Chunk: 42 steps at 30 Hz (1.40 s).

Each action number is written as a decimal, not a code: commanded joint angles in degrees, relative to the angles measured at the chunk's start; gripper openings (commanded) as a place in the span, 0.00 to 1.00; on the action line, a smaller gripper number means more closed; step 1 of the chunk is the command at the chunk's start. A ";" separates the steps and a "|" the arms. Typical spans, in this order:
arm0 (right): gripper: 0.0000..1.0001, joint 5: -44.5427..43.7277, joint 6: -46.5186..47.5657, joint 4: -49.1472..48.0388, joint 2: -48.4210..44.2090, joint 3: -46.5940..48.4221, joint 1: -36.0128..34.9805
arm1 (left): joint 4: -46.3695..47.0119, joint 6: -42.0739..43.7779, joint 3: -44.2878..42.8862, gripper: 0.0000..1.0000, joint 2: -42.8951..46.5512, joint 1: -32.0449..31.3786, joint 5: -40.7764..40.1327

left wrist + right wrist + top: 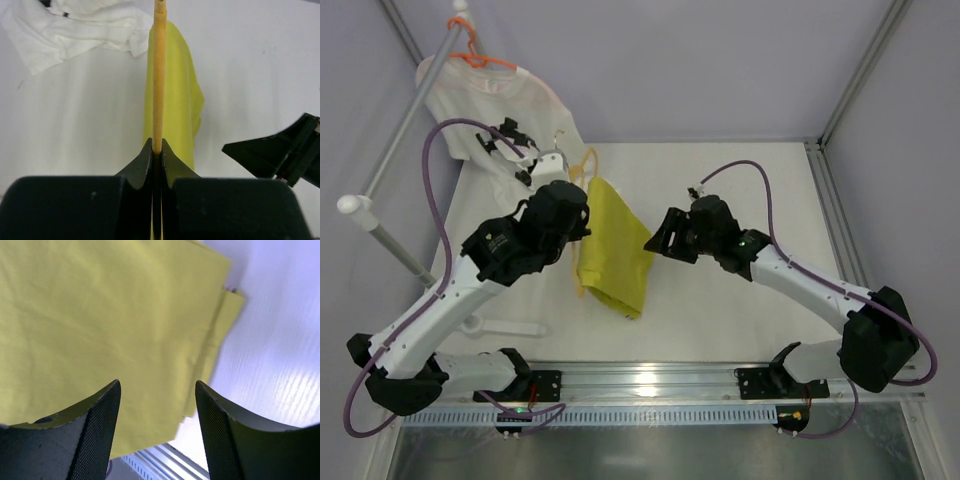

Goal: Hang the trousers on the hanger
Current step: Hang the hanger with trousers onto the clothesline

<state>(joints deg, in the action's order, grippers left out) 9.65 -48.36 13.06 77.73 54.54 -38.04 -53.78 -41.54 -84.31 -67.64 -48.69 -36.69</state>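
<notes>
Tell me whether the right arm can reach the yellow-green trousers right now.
Probably yes: the open right gripper sits just beside the yellow-green cloth trousers, its jaws facing the cloth, with nothing between them.

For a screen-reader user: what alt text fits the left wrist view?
The left gripper is shut on the thin yellow hanger, with the yellow-green trousers hanging just behind it. A crumpled white T-shirt shows at top left.

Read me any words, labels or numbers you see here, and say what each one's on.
None can be read.
On the white T-shirt, the dark print is partly hidden and blurred.
A small pale mark on the left arm is too small to read.
</notes>
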 commanded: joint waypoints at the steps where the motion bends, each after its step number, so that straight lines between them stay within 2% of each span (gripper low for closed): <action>1: 0.65 -3.40 2.04 4.86 -4.08 1.80 -0.10 | -6.92 -1.70 -12.59 0.00 0.41 0.17 -16.18; 5: 0.72 -6.21 2.48 8.20 -6.80 1.35 -0.10 | -13.71 -3.02 -18.16 0.00 -2.50 0.26 -22.28; 9: 0.84 -9.38 2.30 11.89 -8.82 1.27 -0.10 | -20.64 -9.16 -22.20 0.00 -4.34 0.26 -28.34; 10: 0.99 -9.39 2.30 13.29 -9.18 1.44 -0.02 | -23.27 -9.96 -23.34 0.00 -6.09 0.43 -29.31; 15: 1.00 -12.20 3.88 17.08 -9.09 2.93 -0.01 | -27.43 -12.08 -29.85 0.00 -10.67 1.13 -35.02; 18: 1.00 -12.20 4.24 17.70 -9.18 3.11 0.07 | -22.96 -8.48 -30.38 0.00 -11.11 3.32 -35.47; 23: 1.00 -12.55 5.29 18.93 -8.83 3.46 -0.01 | -21.28 -5.05 -33.19 0.00 -13.13 9.13 -37.05; 28: 1.00 -13.08 6.61 21.22 -6.55 5.30 0.07 | -13.82 3.38 -33.72 0.00 -13.31 13.44 -39.43; 33: 1.00 -12.99 7.58 22.71 -4.70 7.94 -0.01 | -8.38 8.74 -32.06 0.00 -12.96 19.58 -37.32; 42: 1.00 -12.03 6.79 22.19 -3.64 9.35 0.07 | -5.02 9.99 -27.76 0.00 -13.22 31.19 -28.71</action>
<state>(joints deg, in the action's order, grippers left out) -2.44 -42.04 35.62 73.82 61.41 -38.02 -66.67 -33.32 -111.92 -82.52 -19.33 -64.45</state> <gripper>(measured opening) 0.996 0.020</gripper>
